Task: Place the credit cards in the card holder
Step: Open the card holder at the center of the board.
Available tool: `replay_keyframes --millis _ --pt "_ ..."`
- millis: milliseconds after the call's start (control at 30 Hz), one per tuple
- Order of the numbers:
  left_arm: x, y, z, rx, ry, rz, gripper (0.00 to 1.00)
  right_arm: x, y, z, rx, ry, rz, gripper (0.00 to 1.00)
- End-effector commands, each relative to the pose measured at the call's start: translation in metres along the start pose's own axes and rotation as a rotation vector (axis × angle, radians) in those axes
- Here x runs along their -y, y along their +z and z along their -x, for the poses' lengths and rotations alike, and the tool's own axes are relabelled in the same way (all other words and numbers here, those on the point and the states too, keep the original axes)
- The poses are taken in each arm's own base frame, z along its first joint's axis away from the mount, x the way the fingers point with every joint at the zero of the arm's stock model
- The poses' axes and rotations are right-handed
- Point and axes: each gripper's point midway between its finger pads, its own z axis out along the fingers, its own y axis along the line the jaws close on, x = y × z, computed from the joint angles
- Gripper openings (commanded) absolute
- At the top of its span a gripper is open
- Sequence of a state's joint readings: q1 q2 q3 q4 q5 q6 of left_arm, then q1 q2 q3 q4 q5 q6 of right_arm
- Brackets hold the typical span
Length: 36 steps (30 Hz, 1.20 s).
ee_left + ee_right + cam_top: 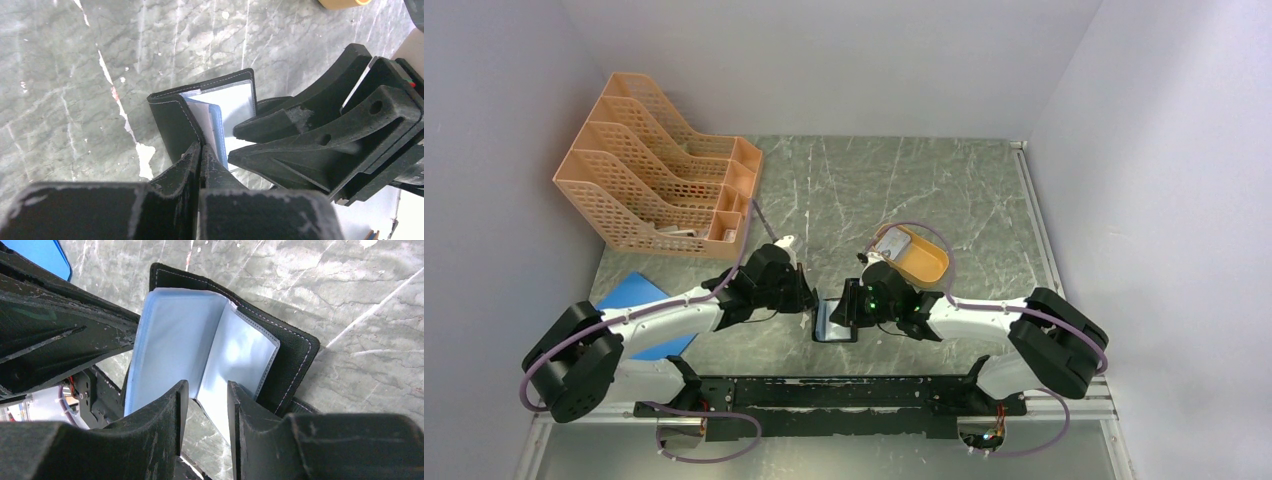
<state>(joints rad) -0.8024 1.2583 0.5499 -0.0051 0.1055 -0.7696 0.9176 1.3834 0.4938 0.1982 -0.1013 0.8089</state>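
Open card holder (835, 322) on the table (874, 190), between both arms, close to the near edge.
Black covers spread, clear pockets (175, 340) facing up; one raised cover pinched at its stitched edge by the left gripper (200, 150), jaws pressed tight together; from the opposite side, right gripper (205, 390) with jaws partly apart, straddling a clear pocket leaf, contact with it unclear. Just beyond the right arm, orange tray (929, 262); far left, blue sheet (636, 297) and peach file rack (659, 180).
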Motion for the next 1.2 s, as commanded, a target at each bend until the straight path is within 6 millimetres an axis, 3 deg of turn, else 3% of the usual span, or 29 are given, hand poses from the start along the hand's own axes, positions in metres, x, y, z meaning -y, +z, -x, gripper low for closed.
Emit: replay_keyframes --millis 0,133,300,433,967,1167 --pt "-0.009 -0.005 0.004 0.020 0.030 0.065 0.05 -0.004 0.002 0.007 0.019 0.012 0.003 0.38" --pt "-0.008 -0.005 0.004 0.019 0.033 0.057 0.05 -0.014 -0.007 0.019 0.064 0.006 0.027 0.39" --pt "-0.004 -0.004 0.005 0.018 0.033 0.041 0.05 -0.043 -0.023 0.031 0.092 -0.008 0.140 0.47" --pt "-0.002 -0.002 0.004 0.015 0.029 0.027 0.05 -0.061 -0.019 0.029 0.039 -0.016 0.205 0.53" --pt "0.000 0.001 0.001 0.002 0.025 0.007 0.05 -0.041 0.005 0.012 -0.052 0.008 0.120 0.50" --pt "-0.001 0.002 0.001 -0.001 0.030 0.017 0.05 -0.024 0.008 0.004 -0.068 0.020 0.042 0.40"
